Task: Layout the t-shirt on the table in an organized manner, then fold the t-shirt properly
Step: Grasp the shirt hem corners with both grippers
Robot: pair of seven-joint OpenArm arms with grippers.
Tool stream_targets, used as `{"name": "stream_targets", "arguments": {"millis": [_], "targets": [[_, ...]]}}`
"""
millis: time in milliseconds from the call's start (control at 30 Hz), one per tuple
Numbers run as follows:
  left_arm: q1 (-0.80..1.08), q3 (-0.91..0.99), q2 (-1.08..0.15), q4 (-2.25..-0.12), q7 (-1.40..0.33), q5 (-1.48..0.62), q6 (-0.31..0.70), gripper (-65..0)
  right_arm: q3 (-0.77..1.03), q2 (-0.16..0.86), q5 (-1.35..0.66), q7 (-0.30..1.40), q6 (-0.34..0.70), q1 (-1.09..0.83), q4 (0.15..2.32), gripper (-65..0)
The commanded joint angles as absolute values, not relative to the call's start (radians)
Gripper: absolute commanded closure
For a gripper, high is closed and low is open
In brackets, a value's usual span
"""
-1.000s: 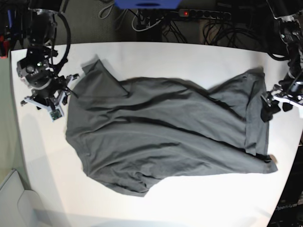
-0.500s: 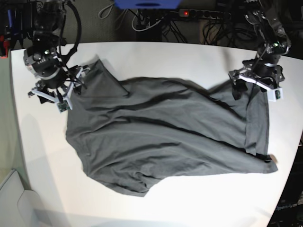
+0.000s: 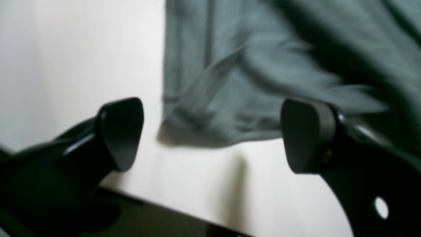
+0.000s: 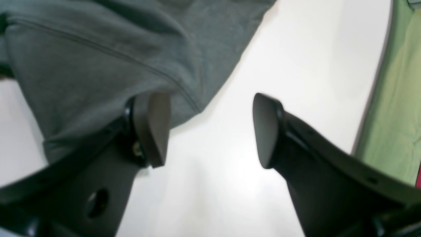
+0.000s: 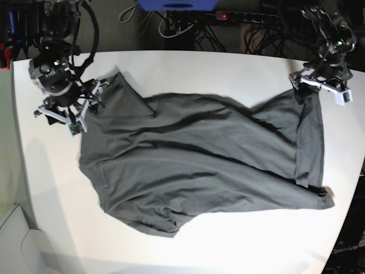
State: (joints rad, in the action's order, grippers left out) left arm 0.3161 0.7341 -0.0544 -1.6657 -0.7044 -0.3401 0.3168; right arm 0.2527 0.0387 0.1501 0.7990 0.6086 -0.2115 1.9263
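Note:
The dark grey t-shirt [image 5: 194, 160] lies spread and wrinkled across the white table [image 5: 199, 65]. On the right side, a strip of the t-shirt is folded over. My right gripper [image 5: 73, 114] is at the shirt's far left corner. It is open in the right wrist view [image 4: 210, 130], where one finger [image 4: 153, 126] overlaps the hemmed cloth edge [image 4: 98, 65] and bare table shows between the jaws. My left gripper [image 5: 316, 87] hangs over the shirt's far right corner. Its jaws stand wide open [image 3: 213, 135] around a blurred cloth corner [image 3: 230, 98], not gripping it.
Cables and a power strip [image 5: 245, 17] run along the dark floor behind the table's far edge. A blue object [image 5: 177, 4] sits at the top. A green surface [image 4: 394, 98] borders the table beside my right gripper. The table edge [image 3: 164, 210] lies just under my left gripper.
My left arm swung from the table's right edge back to the shirt's far right corner. My right gripper shifted to the far left corner and opened wider. The shirt has not moved.

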Motion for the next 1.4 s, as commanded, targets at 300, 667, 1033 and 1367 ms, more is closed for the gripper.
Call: {"name": "stream_targets", "arguments": {"millis": [300,667,1033,1367], "targets": [[0.271,0.736,-0.065,-1.587,-0.673,-0.355,0.326,-64.9,0.254,0.050,0.143,0.776,0.607,-0.203,1.945,-39.9],[0.232,0.739,-0.085,-1.474,-0.673,-0.355,0.326,-16.1,0.255,0.065,0.147,0.777,0.607,-0.200,1.945,-39.9],[0.231,0.739,-0.084,-1.566,-0.673,-0.355,0.320,-0.3,0.249,0.054,0.142,0.779,0.607,-0.196,1.928,-40.5],[0.217,0.746,-0.085,-1.626,-0.674,-0.349,0.317,-0.3,0.249,0.042,0.142,0.779,0.607,-0.107,1.735,-40.5]]}}
